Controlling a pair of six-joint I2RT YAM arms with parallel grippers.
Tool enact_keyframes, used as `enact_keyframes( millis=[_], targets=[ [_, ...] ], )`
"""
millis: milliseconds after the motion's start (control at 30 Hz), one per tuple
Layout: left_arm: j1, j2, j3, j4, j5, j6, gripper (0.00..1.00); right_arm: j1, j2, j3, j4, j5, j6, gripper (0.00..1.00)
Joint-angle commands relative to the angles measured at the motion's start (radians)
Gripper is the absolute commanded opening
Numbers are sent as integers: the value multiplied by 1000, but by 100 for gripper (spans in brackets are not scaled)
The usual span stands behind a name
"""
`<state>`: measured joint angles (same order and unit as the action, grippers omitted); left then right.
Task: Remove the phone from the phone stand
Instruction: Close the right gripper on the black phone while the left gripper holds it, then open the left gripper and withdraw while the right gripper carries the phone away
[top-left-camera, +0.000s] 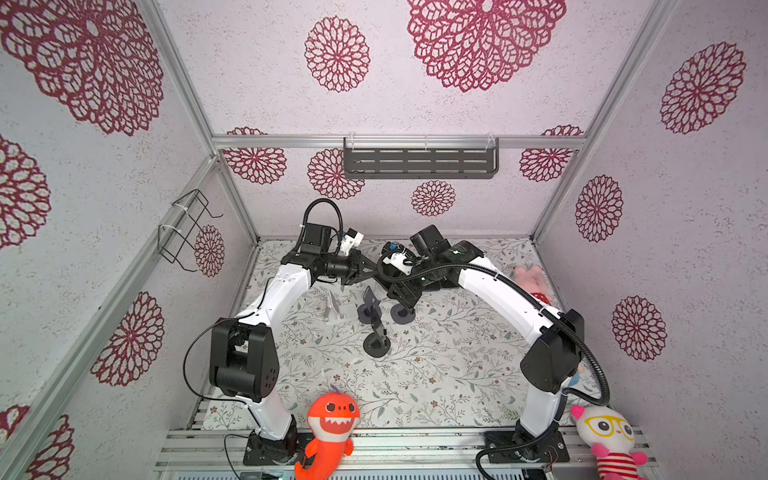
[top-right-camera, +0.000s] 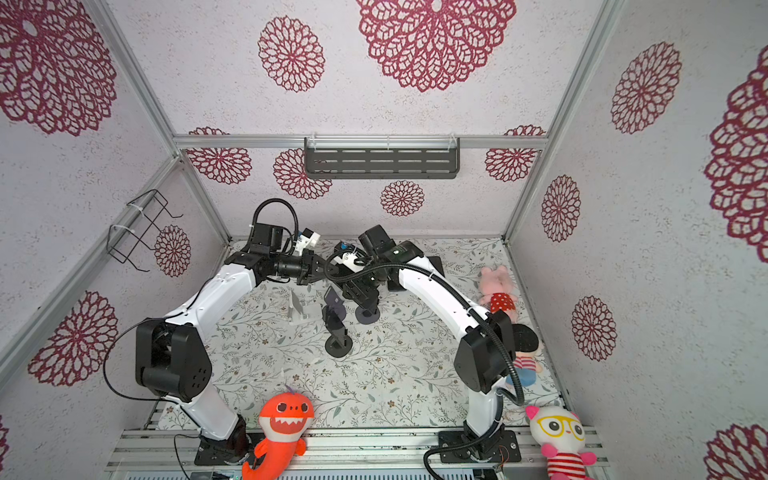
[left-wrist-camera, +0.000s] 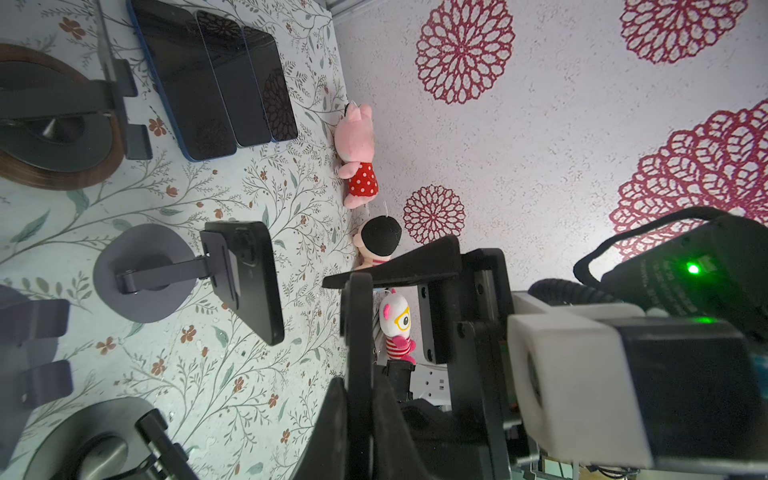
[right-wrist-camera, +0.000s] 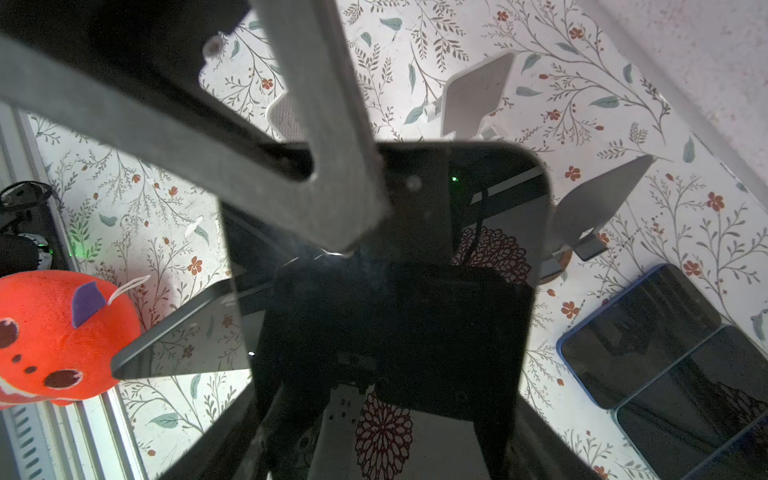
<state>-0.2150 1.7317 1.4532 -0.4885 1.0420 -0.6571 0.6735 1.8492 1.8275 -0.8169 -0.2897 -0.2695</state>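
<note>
The left gripper (top-left-camera: 370, 270) is pinched shut on one end of the phone, the phone (left-wrist-camera: 245, 286) hangs in the air off its round-based phone stand (left-wrist-camera: 145, 274), and the right gripper (top-left-camera: 402, 296) has closed across the phone's width: the handover step, I judge, calling next for the left gripper to open and let go.

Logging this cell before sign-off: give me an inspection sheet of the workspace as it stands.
Surface: floral mat, lying flat.
Job's things: phone held in the air between the grippers, off its phone stand.
Clutter: three spare phones lying flat; empty stands; plush orange shark, cat, pig and doll at the edges.
Grippers: left end effector closed on the phone, above the mat; right end effector closed across the phone's width.
Cables: black conduit along the right arm; thin cable looping off the left arm.
Surroundings: patterned walls, grey shelf, wire rack.
</note>
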Motion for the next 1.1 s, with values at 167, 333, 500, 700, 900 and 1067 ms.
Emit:
enact_keyframes(
  millis=[167,333,500,700,900,1067],
  targets=[
    [14,-29,-25,105,43,-55,28,3,-24,-8,58,9,30,61],
    [18,-27,-28,109,33,-59,36,-10,-40,-12,91,-5,79,57],
    [23,-27,-33,114,24,-66,40,-27,-63,-28,108,-13,102,54],
    [29,-28,-35,113,16,-65,43,-42,-98,-49,113,11,114,53],
    [36,-30,-36,112,12,-63,45,-82,-150,-66,108,47,144,52],
    [40,-35,-33,100,-2,-51,46,-143,-212,-97,87,89,172,52]
  ],
)
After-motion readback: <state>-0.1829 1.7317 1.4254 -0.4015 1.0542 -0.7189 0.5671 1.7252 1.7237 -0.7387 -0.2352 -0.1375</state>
